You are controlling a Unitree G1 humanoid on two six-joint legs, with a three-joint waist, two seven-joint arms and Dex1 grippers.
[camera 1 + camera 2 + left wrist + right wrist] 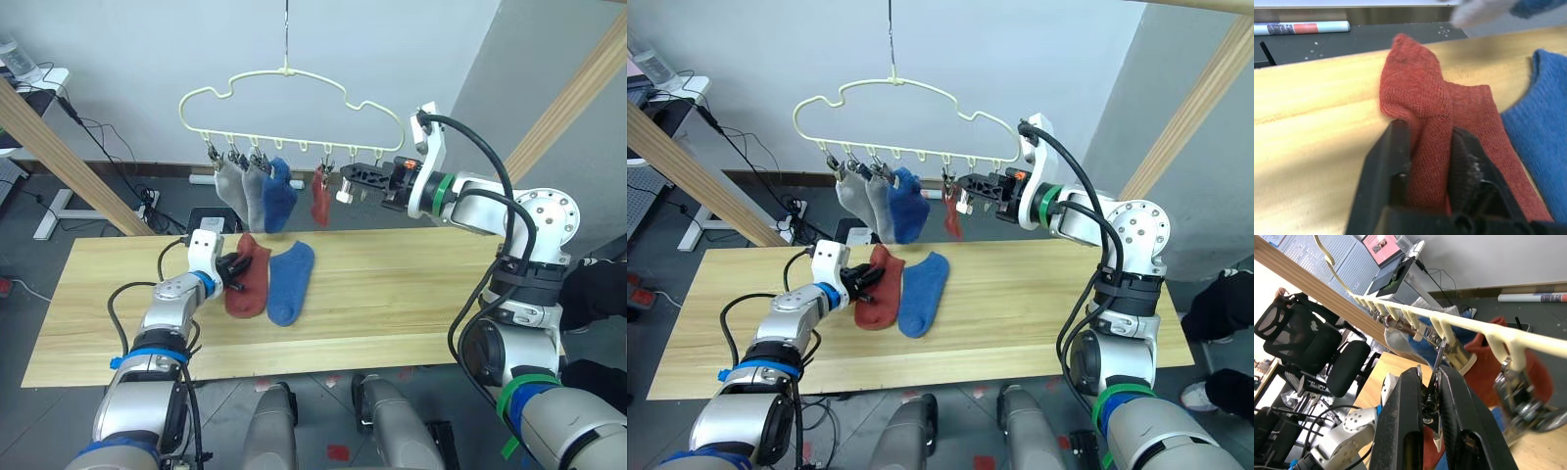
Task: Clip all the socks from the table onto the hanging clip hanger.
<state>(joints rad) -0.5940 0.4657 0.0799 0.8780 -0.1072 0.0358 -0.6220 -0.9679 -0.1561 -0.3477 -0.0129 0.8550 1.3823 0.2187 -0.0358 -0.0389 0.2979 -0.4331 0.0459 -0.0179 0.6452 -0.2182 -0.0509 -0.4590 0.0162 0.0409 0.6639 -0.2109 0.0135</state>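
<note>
The pale yellow clip hanger (294, 98) hangs above the far edge of the table (411, 304). Two grey socks (240, 188), a blue sock (279, 196) and a rust-red sock (321, 201) dangle from its clips. A second rust-red sock (250, 279) and a blue sock (291, 282) lie side by side on the table. My left gripper (1430, 129) is shut on a raised fold of the table's rust-red sock (1415, 93). Raised to the hanger's right end, my right gripper (1432, 374) is shut on a metal clip (1438, 355) just beside the hung red sock.
Slanted wooden poles of a frame stand at the left (69, 162) and right (568, 98) behind the table. Cables and a power strip (147, 201) lie on the floor beyond. A black office chair (1312, 347) stands farther off.
</note>
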